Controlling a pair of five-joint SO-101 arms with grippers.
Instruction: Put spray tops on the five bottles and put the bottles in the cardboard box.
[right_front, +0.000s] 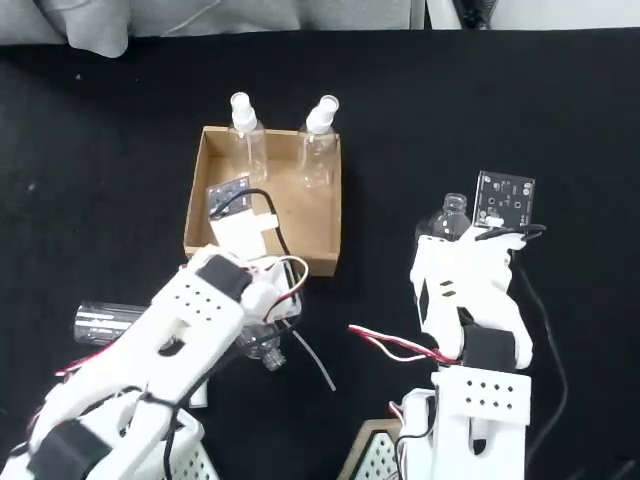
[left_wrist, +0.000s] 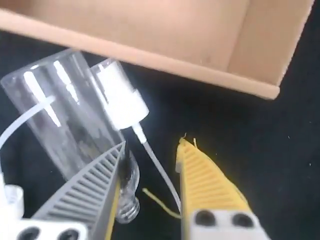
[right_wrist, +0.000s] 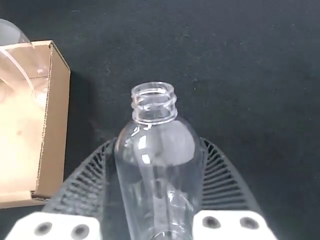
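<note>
The left gripper (left_wrist: 152, 150) is spread open, a white spray top (left_wrist: 120, 102) just beyond its tips, the tube (left_wrist: 157, 170) running between them, a clear bottle (left_wrist: 65, 120) against its grey finger (left_wrist: 95, 185). The cardboard box (right_front: 320, 264) with 2 capped bottles (right_front: 247, 140) sits just ahead. The right gripper (right_wrist: 157, 150) pinches an uncapped bottle (right_wrist: 155, 165), neck pointing forward.
</note>
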